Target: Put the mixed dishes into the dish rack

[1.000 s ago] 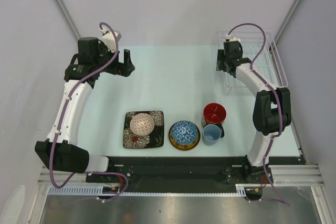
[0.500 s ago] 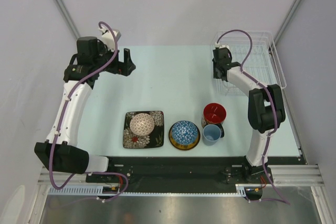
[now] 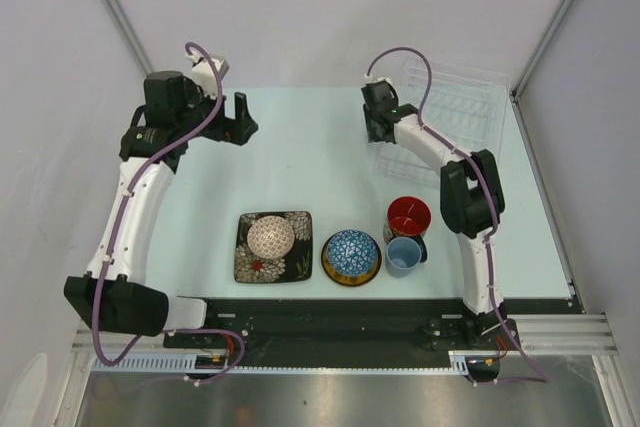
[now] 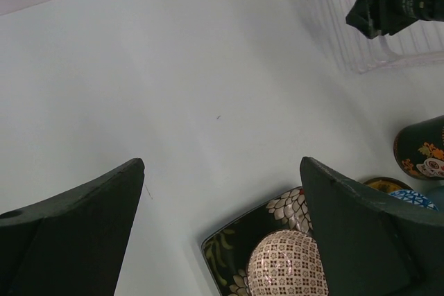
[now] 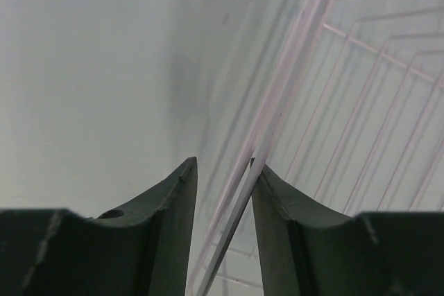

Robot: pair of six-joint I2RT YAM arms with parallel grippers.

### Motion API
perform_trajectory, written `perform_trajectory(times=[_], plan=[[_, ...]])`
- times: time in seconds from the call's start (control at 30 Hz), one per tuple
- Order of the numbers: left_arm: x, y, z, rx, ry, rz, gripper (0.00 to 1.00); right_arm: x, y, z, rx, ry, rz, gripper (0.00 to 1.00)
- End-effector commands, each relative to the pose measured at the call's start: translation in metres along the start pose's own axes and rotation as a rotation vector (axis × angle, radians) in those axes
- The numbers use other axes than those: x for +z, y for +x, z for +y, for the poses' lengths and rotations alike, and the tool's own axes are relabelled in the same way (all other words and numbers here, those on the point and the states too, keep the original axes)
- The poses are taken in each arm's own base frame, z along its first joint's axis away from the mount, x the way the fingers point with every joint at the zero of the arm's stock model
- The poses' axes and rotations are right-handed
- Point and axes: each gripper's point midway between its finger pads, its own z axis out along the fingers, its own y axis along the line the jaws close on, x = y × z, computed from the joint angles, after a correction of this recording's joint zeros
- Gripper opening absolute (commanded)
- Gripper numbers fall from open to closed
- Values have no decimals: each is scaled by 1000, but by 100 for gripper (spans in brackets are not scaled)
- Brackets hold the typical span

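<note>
"Where is the dish rack [image 3: 445,107]?"

"At the far right of the table [image 3: 310,167]. My right gripper [image 3: 378,133] has closed on the rack's left rim and pinches that thin edge between its fingers [image 5: 173,199]."

"And the dishes?"

"None are in it. They sit in a row near my bases. The small bowl [image 3: 271,237] is on the black square plate [image 3: 250,263]. The blue bowl [image 3: 351,252] is on the yellow plate [image 3: 351,281]. The red cup [image 3: 408,215] touches the light blue cup [image 3: 403,255]."

"Your left gripper [image 3: 232,119]?"

"Wide open with nothing in it, over the far left of the table."
</note>
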Motion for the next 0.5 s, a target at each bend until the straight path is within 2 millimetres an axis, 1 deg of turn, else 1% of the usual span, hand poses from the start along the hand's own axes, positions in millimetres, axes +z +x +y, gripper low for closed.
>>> perform_trajectory(times=[0.0, 0.03, 0.1, 0.13, 0.17, 0.23, 0.27, 0.3, 0.33, 0.37, 0.4, 0.43, 0.47], plan=[[-13, -10, -8, 26, 13, -53, 100, -8, -34, 57, 10, -129, -59, 42], [-14, -9, -8, 29, 8, -53, 100, -6, -42, 70, 16, -162, -72, 43], [-14, -6, -7, 26, 6, -45, 100, -4, -46, 83, 35, -196, -70, 44], [-15, -5, -8, 32, 5, -45, 99, -5, -54, 97, 52, -236, -79, 47], [-15, -3, -8, 31, 9, -40, 100, -4, -56, 104, 57, -257, -80, 49], [-15, -1, -8, 29, 8, -35, 100, -10, -66, 127, 63, -330, -98, 54], [-14, 1, -9, 28, 10, -31, 100, -11, -77, 136, 69, -358, -127, 57], [-14, 2, -9, 26, 11, -31, 100, -15, -83, 147, 74, -403, -140, 59], [-13, 4, -9, 25, 12, -27, 100, -17, -92, 153, 86, -430, -169, 64], [-13, 5, -10, 24, 21, -25, 100, -24, -103, 159, 99, -457, -199, 65], [-13, 6, -12, 16, 27, -23, 100, -28, -109, 165, 106, -490, -213, 68], [-13, 8, -13, 14, 34, -20, 100, -32, -119, 167, 119, -506, -245, 72], [-11, 12, -16, 7, 50, -11, 100, -37, -130, 168, 135, -537, -267, 72]])
